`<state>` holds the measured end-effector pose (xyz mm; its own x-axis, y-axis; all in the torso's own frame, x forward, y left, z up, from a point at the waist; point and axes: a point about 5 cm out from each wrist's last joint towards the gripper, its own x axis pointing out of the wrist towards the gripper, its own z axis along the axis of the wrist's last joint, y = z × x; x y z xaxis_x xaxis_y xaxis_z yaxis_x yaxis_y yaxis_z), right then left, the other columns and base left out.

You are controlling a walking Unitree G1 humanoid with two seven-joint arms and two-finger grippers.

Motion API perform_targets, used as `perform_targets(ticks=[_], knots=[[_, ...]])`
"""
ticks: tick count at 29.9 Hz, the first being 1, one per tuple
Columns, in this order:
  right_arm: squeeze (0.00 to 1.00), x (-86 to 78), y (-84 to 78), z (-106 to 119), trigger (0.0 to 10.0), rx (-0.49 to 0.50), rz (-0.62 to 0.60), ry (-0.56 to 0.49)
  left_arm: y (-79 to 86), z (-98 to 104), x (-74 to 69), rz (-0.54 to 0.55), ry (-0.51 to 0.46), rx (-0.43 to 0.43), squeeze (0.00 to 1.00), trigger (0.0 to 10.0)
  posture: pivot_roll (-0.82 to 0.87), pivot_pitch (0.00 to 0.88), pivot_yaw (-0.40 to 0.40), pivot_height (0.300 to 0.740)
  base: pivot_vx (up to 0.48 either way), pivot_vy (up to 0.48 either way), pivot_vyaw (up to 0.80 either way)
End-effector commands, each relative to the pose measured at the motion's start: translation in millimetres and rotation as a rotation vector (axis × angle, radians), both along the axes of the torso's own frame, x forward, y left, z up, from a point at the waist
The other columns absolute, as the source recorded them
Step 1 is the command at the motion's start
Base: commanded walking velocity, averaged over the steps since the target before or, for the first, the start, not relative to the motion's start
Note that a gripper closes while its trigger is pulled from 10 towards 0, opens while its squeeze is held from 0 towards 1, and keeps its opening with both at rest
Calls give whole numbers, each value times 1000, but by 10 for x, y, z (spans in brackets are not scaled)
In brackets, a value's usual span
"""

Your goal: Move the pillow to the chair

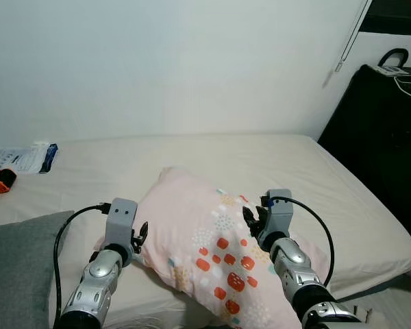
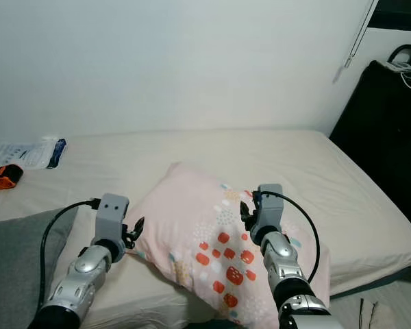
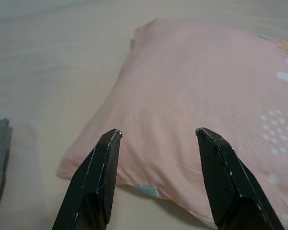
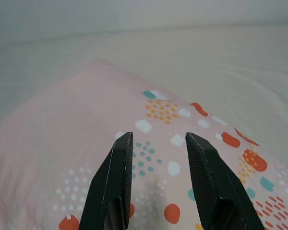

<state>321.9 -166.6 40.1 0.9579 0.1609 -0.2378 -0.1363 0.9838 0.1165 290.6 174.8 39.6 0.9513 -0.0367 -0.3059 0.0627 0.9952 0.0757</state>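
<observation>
I'm at the edge of a bed w/ a cream sheet, both arms reaching fwd over it. The pillow lies on the bed right in front of me: pale pink, w/ a patch of orange, white and teal dots and dashes on the half nearer my right side. It sits at an angle, one corner pointing toward the wall, the near end reaching the bed's front edge.

My left gripper is at the pillow's left edge, fingers spread apart, nothing between them. In the left wrist view the tips frame the pink fabric just above the edge where it meets the sheet; can't tell if they touch it. My right gripper is over the patterned part of the pillow, fingers also apart and holding nothing, tips just above the dotted print. Whether they press the cloth I can't tell.

A grey cushion lies at my near left, beside my left arm. Far left on the bed, near the wall: a white and blue packet and a small orange and black thing just in front of it, well apart from the pillow. To the right, past the bed, a black suitcase stands upright w/ a white cable on top.
</observation>
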Motion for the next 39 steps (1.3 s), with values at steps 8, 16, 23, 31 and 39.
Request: perform_targets(ticks=[8, 16, 23, 31, 39], knots=[[0, -3, -16, -1, 10000, 15, -17, -1, 4, -1, 4, 65, 25, -21, 0, 10000, 13, 0, -83, 665, 0, 0, 0], [0, -27, 0, -30, 10000, 24, -22, 2, 16, 35, 7, 70, 5, -8, 0, 10000, 17, 0, -75, 645, 0, 0, 0], [0, -25, 17, -26, 10000, 21, -33, -4, -5, 84, 32, 47, 4, 2, 0, 10000, 22, 0, -66, 645, 0, 0, 0], [0, -34, 36, -35, 10000, 48, -27, -5, -14, 97, 40, 35, 21, 16, 0, 10000, 25, 0, -60, 640, 0, 0, 0], [0, -47, 25, -48, 10000, 39, -41, -1, 1, 96, 33, 34, 33, 25, 0, 10000, 26, 0, -52, 615, 0, 0, 0]])
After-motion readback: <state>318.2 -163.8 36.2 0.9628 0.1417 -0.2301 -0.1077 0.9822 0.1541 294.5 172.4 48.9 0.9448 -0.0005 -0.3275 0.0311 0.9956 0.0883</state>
